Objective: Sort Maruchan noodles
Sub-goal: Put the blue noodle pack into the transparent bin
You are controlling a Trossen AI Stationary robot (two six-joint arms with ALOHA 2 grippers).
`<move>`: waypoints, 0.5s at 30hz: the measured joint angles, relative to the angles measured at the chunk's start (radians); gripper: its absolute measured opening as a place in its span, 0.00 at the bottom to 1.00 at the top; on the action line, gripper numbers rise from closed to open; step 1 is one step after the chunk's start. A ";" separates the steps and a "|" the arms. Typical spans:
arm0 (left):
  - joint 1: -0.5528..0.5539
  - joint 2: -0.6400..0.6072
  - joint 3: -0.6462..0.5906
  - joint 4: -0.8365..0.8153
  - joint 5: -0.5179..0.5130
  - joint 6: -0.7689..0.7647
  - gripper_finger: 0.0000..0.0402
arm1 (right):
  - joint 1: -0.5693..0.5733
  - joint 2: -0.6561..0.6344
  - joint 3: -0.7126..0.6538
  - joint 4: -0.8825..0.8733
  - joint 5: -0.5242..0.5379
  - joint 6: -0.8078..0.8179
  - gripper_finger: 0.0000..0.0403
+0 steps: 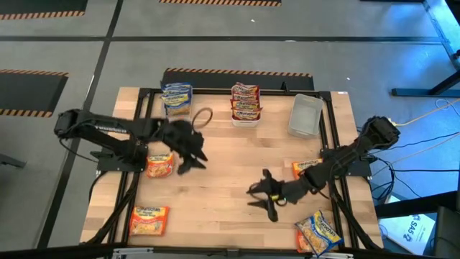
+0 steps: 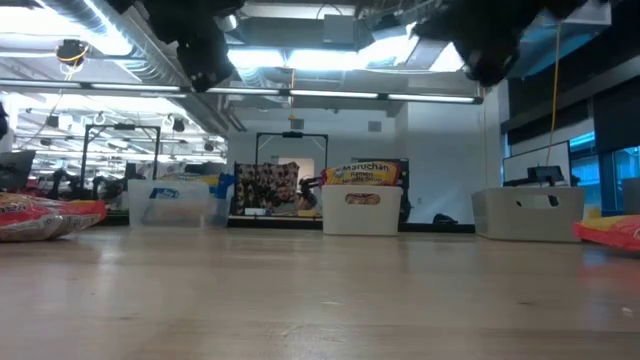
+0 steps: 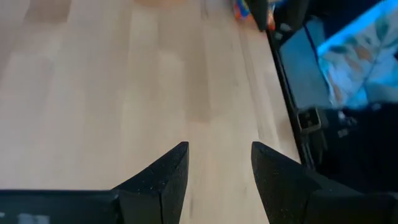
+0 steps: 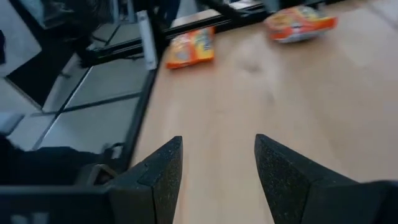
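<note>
A: What is biggest here?
B: The wooden worktop [image 1: 223,183]. Take its middle as the mark. Both dark arms reach in over it, the left arm [image 1: 108,133] from one side and the right arm [image 1: 345,158] from the other.

A: And the bins?
B: Three along the far edge. The blue-packet bin [image 1: 177,99] sits far and left of the middle, the red-packet bin [image 1: 245,104] straight beyond it, and a clear bin [image 1: 305,115] far and right, with nothing showing in it.

A: Where are the loose noodles?
B: One orange packet [image 1: 159,165] lies left of the middle, beside the left arm. Another packet [image 1: 149,219] lies near the front-left corner. A third packet [image 1: 305,167] shows right of the middle, partly under the right arm, and a fourth packet [image 1: 318,232] lies at the front-right corner.

A: The jaws?
B: The left gripper [image 1: 188,160] hovers just left of the middle, jaws apart, nothing between them. The right gripper [image 1: 260,196] hangs just front-right of the middle, jaws also apart, only bare wood between.
</note>
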State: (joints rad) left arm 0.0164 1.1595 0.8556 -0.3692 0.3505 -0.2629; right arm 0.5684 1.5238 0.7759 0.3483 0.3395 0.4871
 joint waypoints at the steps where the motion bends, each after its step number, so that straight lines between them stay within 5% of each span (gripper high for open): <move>1: -0.048 0.000 -0.026 0.071 -0.048 -0.039 0.42 | 0.018 0.000 0.025 -0.040 0.005 0.011 0.45; 9: -0.391 0.063 -0.222 0.652 -0.357 -0.184 0.42 | 0.130 0.062 0.265 -0.442 -0.003 0.161 0.45; 15: -0.555 0.208 -0.268 0.961 -0.563 -0.149 0.42 | 0.207 0.129 0.414 -0.728 -0.152 0.419 0.45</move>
State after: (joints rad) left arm -0.5385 1.3679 0.5876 0.5916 -0.2122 -0.4114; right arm 0.7754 1.6529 1.1903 -0.3796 0.1876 0.9057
